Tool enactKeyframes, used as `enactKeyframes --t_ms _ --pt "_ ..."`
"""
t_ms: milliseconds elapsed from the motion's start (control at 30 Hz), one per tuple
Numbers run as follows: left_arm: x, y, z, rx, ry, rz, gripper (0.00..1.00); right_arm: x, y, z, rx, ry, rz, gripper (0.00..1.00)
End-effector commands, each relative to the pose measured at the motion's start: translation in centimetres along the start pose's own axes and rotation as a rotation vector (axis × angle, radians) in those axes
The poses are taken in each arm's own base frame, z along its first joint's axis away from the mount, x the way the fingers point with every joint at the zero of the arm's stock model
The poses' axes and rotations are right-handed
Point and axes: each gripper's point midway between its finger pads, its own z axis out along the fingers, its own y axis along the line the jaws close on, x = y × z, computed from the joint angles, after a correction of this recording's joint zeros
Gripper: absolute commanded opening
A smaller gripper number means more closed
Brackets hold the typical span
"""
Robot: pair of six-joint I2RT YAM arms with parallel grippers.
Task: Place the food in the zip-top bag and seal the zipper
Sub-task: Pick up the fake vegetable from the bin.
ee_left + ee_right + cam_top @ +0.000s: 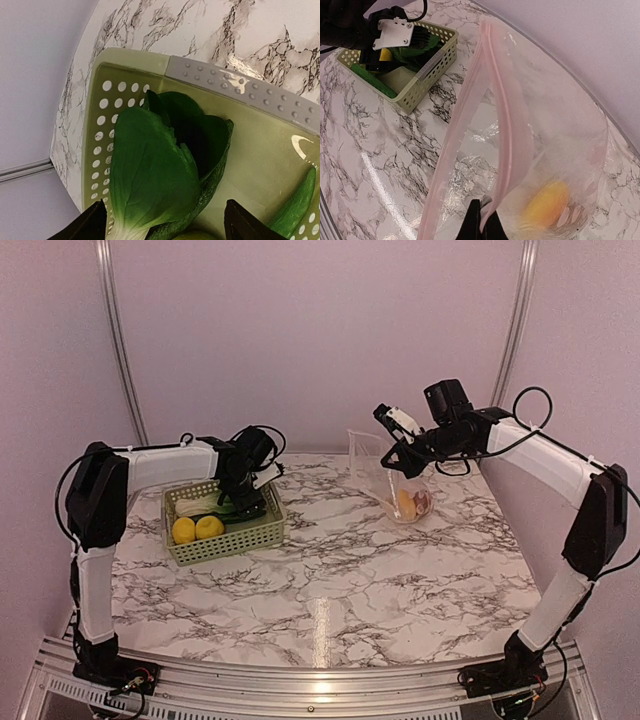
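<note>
The zip-top bag (392,480) hangs open at the back right, with my right gripper (482,222) shut on the pink zipper (512,135) strip at its mouth. Inside the bag lie an orange-yellow fruit (545,202) and a brown piece (423,503). My left gripper (167,225) is open and low inside the green basket (135,57), its fingers on either side of the leafy bok choy (150,175). A cucumber (295,205) lies in front of it. Two yellow lemons (184,530) (209,526) sit at the basket's near end.
The basket (228,543) stands at the left of the marble table (340,590). A grey dotted strip (240,82) runs along the basket's right rim. Purple walls close in the back and both sides.
</note>
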Motion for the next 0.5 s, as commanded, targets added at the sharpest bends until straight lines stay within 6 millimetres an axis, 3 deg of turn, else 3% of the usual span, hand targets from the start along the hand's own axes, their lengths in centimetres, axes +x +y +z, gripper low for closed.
enactKeyframes --t_ms 0,300,467 --pt "0.8 -1.2 2.2 0.003 0.082 0.072 0.83 -0.9 0.5 -0.6 -0.005 -0.033 -0.008 0.00" --pt "-0.6 -1.5 5.4 -0.038 0.088 0.110 0.80 -0.8 0.7 -0.7 -0.011 -0.029 -0.006 0.00" --pt "-0.3 -1.7 6.8 -0.055 0.121 0.115 0.69 -0.7 0.7 -0.6 -0.014 -0.027 -0.004 0.00"
